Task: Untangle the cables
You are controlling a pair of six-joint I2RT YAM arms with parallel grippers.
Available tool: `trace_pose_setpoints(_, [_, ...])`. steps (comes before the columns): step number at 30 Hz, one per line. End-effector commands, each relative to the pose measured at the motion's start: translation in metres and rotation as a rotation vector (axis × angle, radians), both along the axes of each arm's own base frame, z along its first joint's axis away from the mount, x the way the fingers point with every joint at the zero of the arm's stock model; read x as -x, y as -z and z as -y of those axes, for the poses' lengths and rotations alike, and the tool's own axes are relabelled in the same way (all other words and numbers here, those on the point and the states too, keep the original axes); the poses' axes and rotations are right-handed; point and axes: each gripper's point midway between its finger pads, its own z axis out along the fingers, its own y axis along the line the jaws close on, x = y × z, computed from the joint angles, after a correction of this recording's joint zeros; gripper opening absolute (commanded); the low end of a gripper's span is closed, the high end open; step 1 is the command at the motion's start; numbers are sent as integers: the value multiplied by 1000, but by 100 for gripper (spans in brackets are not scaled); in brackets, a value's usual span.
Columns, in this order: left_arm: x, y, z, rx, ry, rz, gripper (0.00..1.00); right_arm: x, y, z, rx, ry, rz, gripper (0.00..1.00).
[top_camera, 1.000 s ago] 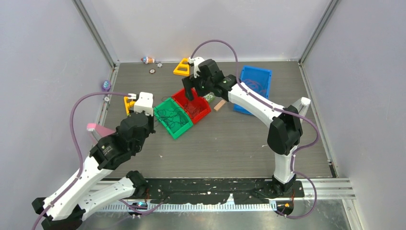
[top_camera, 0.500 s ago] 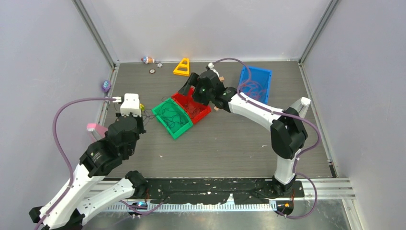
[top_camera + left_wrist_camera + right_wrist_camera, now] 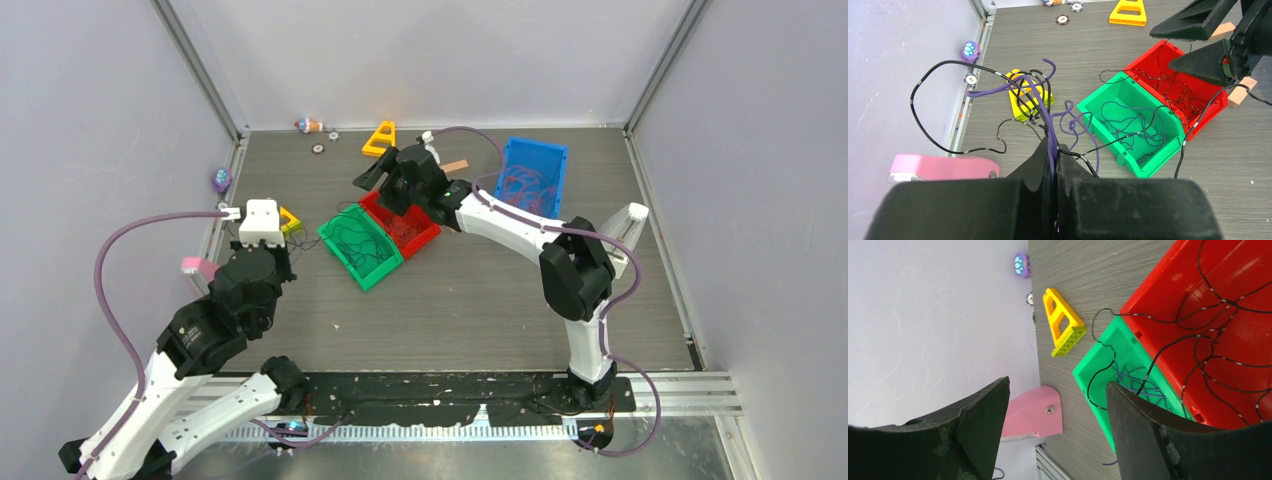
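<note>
A bunch of purple and black cables (image 3: 1050,131) is pinched between the pressed-together left jaws, fanning up in loops over a yellow block (image 3: 1020,107). More dark cables lie in the green bin (image 3: 1163,157), black ones in the red bin (image 3: 1153,62) touching it, and reddish ones in the blue bin (image 3: 540,150) well apart at the right. One black strand trails from the bunch across the green bin. A pink object (image 3: 943,167) lies near the left wall, and a wood block (image 3: 1238,97) sits beside the red bin. Where the strands cross, single cables are hard to follow. The right jaws stand spread with nothing between them. The right arm (image 3: 520,225) reaches over the red bin's far side; the left arm (image 3: 215,320) is bent high over the surface (image 3: 480,290).
</note>
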Motion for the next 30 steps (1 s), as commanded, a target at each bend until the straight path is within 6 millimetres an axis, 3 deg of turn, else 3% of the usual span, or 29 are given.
trace_pose_setpoints(1, [0,-7,-8,-12,-32,21,0,-3,-18,-1,-32,31,17,76])
trace_pose_setpoints(4, [-2,-7,-7,-17,-34,21,0,-3,-16,5,-16,47,28,76])
trace_pose_setpoints(14, [-3,-3,-6,-21,-30,13,0,-9,-41,45,19,91,113,78])
trace_pose_setpoints(22, [-4,-3,-4,-18,-25,11,0,1,-29,72,64,112,109,80])
trace_pose_setpoints(25, [-5,-3,-2,-15,-21,12,0,5,-19,75,65,104,95,80])
trace_pose_setpoints(30, [-6,-3,0,-17,-16,8,0,9,-10,59,31,58,64,79])
